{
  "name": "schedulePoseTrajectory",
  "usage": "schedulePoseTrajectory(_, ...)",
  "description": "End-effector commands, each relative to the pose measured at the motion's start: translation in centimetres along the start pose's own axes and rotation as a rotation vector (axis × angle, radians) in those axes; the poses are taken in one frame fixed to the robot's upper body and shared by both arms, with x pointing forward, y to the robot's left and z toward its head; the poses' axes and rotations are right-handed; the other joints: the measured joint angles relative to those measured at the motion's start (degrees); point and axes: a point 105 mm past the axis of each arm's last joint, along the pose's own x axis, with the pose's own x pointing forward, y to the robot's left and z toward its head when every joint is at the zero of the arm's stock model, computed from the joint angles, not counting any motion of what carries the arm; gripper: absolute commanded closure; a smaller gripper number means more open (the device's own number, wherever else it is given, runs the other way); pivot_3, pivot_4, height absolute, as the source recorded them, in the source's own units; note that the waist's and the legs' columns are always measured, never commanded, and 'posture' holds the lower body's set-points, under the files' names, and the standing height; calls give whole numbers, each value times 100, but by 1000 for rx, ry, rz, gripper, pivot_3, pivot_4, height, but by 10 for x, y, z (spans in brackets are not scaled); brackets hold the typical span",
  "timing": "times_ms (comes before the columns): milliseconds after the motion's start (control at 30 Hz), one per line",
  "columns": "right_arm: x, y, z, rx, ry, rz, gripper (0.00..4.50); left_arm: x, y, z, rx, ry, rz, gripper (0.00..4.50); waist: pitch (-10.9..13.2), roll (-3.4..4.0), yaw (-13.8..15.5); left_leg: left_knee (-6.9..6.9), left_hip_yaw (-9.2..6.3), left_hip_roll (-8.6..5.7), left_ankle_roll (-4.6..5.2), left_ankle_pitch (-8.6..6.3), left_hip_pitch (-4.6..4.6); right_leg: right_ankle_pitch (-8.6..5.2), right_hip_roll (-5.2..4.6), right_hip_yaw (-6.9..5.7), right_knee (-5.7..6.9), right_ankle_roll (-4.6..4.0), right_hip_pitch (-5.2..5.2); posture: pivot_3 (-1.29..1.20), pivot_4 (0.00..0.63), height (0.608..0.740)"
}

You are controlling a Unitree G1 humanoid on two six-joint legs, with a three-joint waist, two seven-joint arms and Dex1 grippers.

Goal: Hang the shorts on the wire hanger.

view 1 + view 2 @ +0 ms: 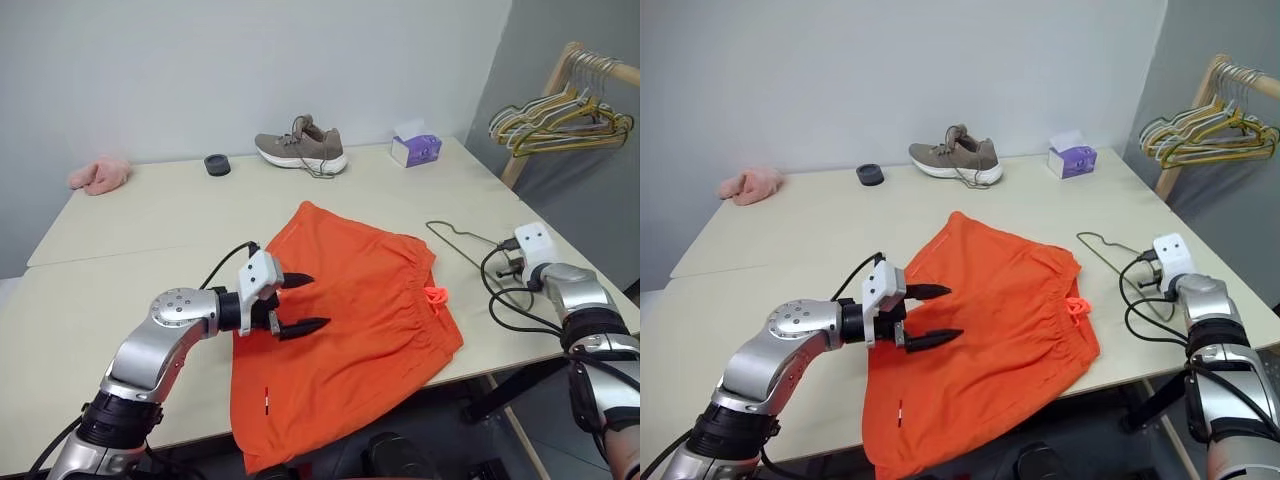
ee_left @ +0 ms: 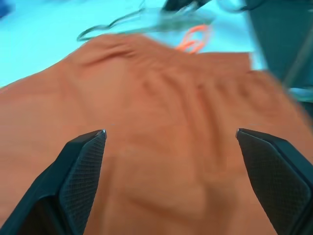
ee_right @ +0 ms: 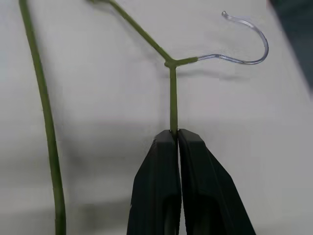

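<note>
We see the shorts (image 1: 350,320) spread flat at lower centre of the table (image 1: 150,210). Our left gripper (image 1: 298,302) hovers over their left half, fingers spread wide. Our right gripper (image 3: 176,134), at right, pinches the wire hanger (image 3: 172,98) below its hook. A shoe (image 1: 301,147), tissue box (image 1: 415,149) and pink cloth (image 1: 98,174) lie along the far edge.

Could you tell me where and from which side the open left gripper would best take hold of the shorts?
Probably the elastic waistband of the shorts, near the drawstring. It lies bunched and raised beside the wire hanger, which the right gripper already pinches. The left gripper hangs open over the flat legs, so reach across from the robot's left.
</note>
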Motion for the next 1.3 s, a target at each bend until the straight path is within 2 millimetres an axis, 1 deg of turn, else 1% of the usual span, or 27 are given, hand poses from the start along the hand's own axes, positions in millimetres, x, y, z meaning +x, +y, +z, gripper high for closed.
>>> schedulePoseTrajectory(33,-24,-10,71,-169,-277,-22,4471,-10,33,16,50,-50,146,0,3,5,-5,-1,-1,1,0,0,-1,0,1,0,2,0,-2,-196,17,740)
schedulePoseTrajectory(100,-34,-1,86,-249,-352,-11,4471,-12,42,18,53,-56,177,0,3,4,0,-3,-3,4,-1,0,-1,0,3,-2,2,1,-4,-200,18,740)
schedulePoseTrajectory(200,-49,19,105,-372,-465,22,4471,-14,53,24,47,-71,210,0,4,4,3,-4,-4,5,-4,-2,-5,-1,4,-2,0,2,-6,-203,18,740)
schedulePoseTrajectory(267,-62,37,120,-506,-564,51,4471,-16,59,30,30,-89,216,0,4,3,6,-3,-3,5,-4,-3,-11,-2,3,0,1,3,-12,-208,20,740)
schedulePoseTrajectory(333,-75,58,131,-601,-654,92,4471,-17,62,36,11,-101,202,0,6,4,5,-2,-3,3,-4,-3,-17,-1,2,-1,3,3,-18,-212,21,740)
schedulePoseTrajectory(433,-92,86,142,-729,-781,152,4471,-20,62,40,-31,-100,151,0,8,4,-1,-2,-2,3,-4,-3,-19,-1,1,-1,6,4,-21,-212,21,740)
schedulePoseTrajectory(500,-104,103,148,-801,-860,195,4471,-22,62,40,-54,-77,117,0,8,4,-8,-3,-3,3,-4,-3,-18,-2,1,-2,5,4,-21,-212,21,740)
schedulePoseTrajectory(633,-124,128,156,-885,-992,274,4471,-24,63,36,-75,-17,62,0,12,-1,-8,-3,-6,4,-4,-3,-18,-2,3,-6,6,4,-21,-216,23,740)
schedulePoseTrajectory(700,-131,137,159,-913,-1044,305,4471,-23,64,34,-64,12,48,0,17,-5,-7,-2,-6,4,-4,-3,-17,-2,2,-6,7,3,-21,-216,23,740)
schedulePoseTrajectory(767,-135,141,161,-929,-1069,323,4471,-22,64,33,-59,21,39,0,19,-8,-5,-1,-7,3,-4,-3,-17,-2,1,-6,7,3,-20,-218,25,740)
schedulePoseTrajectory(867,-142,150,166,-952,-1117,359,4471,-17,50,29,-76,58,-71,0,21,-11,-5,-2,-8,3,-4,-3,-17,-1,0,-7,6,3,-20,-218,24,740)
schedulePoseTrajectory(900,-143,151,166,-954,-1124,364,4471,-17,48,28,-77,63,-90,0,22,-10,-4,-2,-7,3,-4,-3,-17,-2,0,-6,6,3,-20,-218,24,740)
schedulePoseTrajectory(1000,-150,159,169,-958,-1156,394,4471,-16,31,25,-97,88,-191,0,28,-11,-6,-2,-9,3,-4,-3,-18,-2,0,-7,8,2,-21,-225,26,740)
schedulePoseTrajectory(1033,-151,161,170,-960,-1162,402,4471,-16,29,24,-102,92,-204,0,28,-10,-7,-3,-9,3,-4,-3,-18,-2,0,-7,9,2,-21,-225,26,740)
schedulePoseTrajectory(1133,-156,166,169,-951,-1180,426,4471,-13,31,24,-77,89,-193,0,29,-9,-7,-2,-10,4,-4,-3,-17,-2,0,-7,13,2,-22,-224,26,740)
schedulePoseTrajectory(1200,-160,172,169,-939,-1195,447,4471,-12,28,22,-81,98,-216,0,29,-9,-5,-1,-11,4,-4,-2,-16,-2,0,-7,15,2,-22,-227,25,740)
schedulePoseTrajectory(1300,-164,176,168,-920,-1207,469,4500,-11,22,19,-81,110,-252,589,29,-9,-5,0,-11,3,-4,-2,-16,-2,0,-7,16,2,-21,-227,25,740)
